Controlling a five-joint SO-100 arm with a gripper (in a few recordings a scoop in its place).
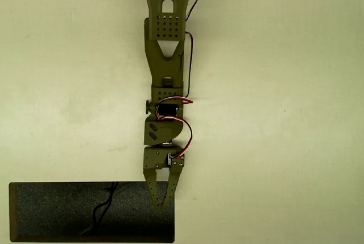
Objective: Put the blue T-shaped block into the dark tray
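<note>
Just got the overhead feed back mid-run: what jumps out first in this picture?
The olive-green arm dominates, reaching straight down the middle of the overhead view from the top edge. Its tool hangs over the right end of the dark tray, which fills the bottom left; the fingers come to a narrow point there. Red and black wires loop along the arm's right side over the pale table.

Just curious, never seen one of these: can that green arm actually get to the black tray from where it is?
Probably yes. In the overhead view the gripper already hangs over the right end of the dark tray, and nothing lies between them. How high above the floor it sits cannot be told.
</note>
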